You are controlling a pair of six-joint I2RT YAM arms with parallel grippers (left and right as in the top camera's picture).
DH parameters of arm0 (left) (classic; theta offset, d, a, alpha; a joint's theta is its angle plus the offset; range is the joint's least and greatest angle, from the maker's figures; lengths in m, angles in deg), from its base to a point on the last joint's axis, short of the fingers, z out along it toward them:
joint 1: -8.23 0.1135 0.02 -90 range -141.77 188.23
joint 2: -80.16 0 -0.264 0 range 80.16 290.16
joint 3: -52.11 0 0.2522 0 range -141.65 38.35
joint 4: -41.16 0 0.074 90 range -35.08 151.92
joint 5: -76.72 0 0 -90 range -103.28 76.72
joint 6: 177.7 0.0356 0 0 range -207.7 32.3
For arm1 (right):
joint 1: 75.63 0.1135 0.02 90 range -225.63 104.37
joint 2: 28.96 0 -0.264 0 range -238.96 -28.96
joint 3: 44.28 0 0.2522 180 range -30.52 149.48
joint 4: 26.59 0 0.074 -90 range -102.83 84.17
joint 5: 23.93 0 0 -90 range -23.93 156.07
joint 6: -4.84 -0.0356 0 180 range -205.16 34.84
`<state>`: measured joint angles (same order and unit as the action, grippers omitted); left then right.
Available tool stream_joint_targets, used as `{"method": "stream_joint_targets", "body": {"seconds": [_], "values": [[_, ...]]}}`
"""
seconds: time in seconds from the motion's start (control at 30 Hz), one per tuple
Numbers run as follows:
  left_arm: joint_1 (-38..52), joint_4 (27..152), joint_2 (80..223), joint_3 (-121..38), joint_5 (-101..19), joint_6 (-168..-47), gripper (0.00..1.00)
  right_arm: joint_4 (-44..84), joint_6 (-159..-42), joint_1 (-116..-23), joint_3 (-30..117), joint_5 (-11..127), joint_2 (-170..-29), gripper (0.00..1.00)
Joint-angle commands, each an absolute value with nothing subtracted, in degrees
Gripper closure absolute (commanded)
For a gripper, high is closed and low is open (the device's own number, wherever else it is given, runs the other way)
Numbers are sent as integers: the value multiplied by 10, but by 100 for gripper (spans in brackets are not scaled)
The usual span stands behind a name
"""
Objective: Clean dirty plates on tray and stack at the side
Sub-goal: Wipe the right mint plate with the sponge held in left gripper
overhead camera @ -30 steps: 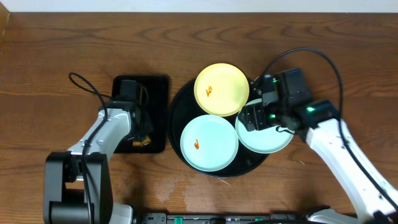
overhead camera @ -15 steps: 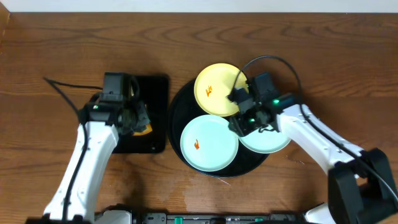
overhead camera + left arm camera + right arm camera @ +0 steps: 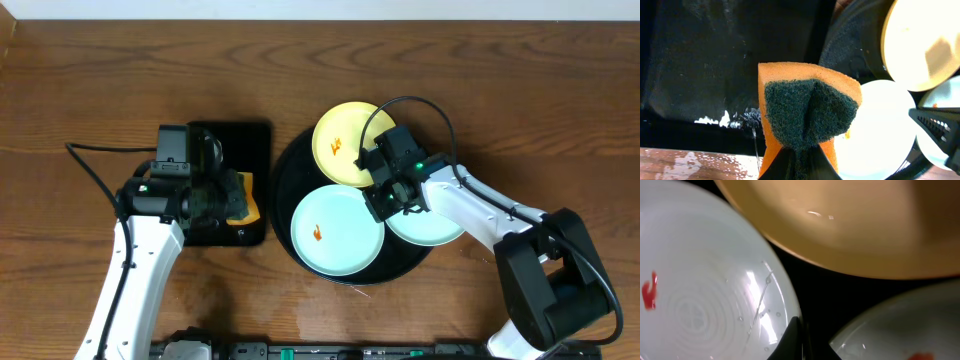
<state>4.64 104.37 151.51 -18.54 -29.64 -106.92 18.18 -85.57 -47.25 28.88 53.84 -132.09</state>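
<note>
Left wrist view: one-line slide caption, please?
Left gripper pinching an orange sponge with dark green scouring face over the rectangular black tray.

yellow plate, black tray, orange-green sponge

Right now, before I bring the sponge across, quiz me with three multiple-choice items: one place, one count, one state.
1. The sponge is: A over the rectangular tray; B on a plate; C on bare table.
2. How many plates sit on the round tray: A two; B three; C four.
3. The left tool is: A open; B shut on the sponge; C out of view.
Answers: 1 A, overhead shows it above that tray's right edge. 2 B, one yellow, two mint. 3 B, the left wrist view shows it pinching the sponge.
</note>
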Motion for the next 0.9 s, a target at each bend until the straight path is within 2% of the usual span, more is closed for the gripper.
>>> {"method": "stream_joint_targets", "body": {"seconds": [0.0,0.23,0.4,0.53,0.6,0.63,0.87], "values": [[30,1037,1509,-197,-317,-1062,93,187,-949,-469,286,602,-1326,99],[-39,1002,1510,-197,-290,-1073,92,208,-1053,-469,291,652,-1326,99],[-76,981,1523,-197,-261,-1086,93,214,-1030,-466,302,645,-1326,99],[-101,959,1550,-197,-261,-1104,93,204,-994,-466,302,641,-1326,89],[-115,947,1574,-197,-261,-1134,93,197,-967,-466,302,641,-1326,91],[-129,937,1594,-196,-262,-1151,93,195,-954,-466,302,641,-1327,99],[-211,857,1712,-197,-298,-1237,93,189,-954,-466,302,628,-1333,99]]}}
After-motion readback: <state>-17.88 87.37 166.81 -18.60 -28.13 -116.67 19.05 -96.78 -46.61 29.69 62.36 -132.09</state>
